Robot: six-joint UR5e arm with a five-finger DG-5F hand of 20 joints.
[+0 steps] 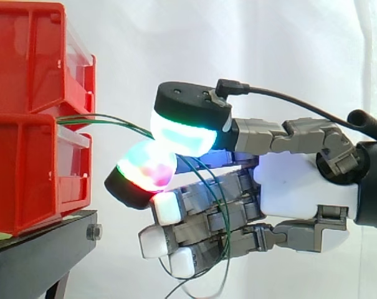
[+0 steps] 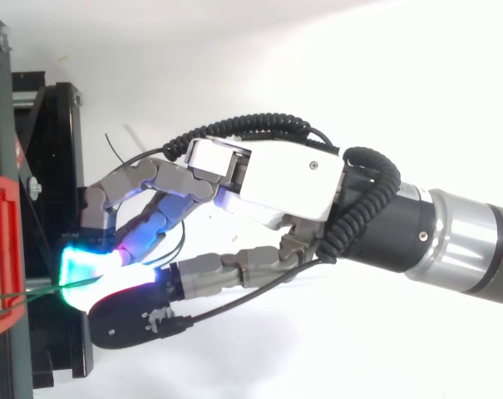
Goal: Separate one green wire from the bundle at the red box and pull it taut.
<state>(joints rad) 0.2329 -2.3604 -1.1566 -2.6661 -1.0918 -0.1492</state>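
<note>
The hand [image 1: 300, 180] is reaching in from the right, in front of the white curtain [image 1: 269, 43], toward two red bins [image 1: 26, 62] that are standing one on top of the other on a black stand [image 1: 38, 255]. Thin strands of green wire [image 1: 107, 119] are coming out from the gap between the upper and the lower bin. They are running almost level to the right, with a slight bend, up to the hand.

Two glowing pads [image 1: 182, 134] are pressing against each other there and pinching the green wire between them. One is sitting above and shining green and cyan; the other is sitting just below it and shining in mixed colours. I cannot tell whether they are holding one strand or more than one. Behind the pinch, the wire is hanging down in loose loops across the other fingers [image 1: 166, 208], which are curling inward under the palm with their white tips pointing to the bins.

In the top view the hand [image 2: 276, 179] is lying across the middle, and its glowing tips are meeting just beside the red bins [image 2: 10, 208] at the left edge, without touching them as far as I can see.
</note>
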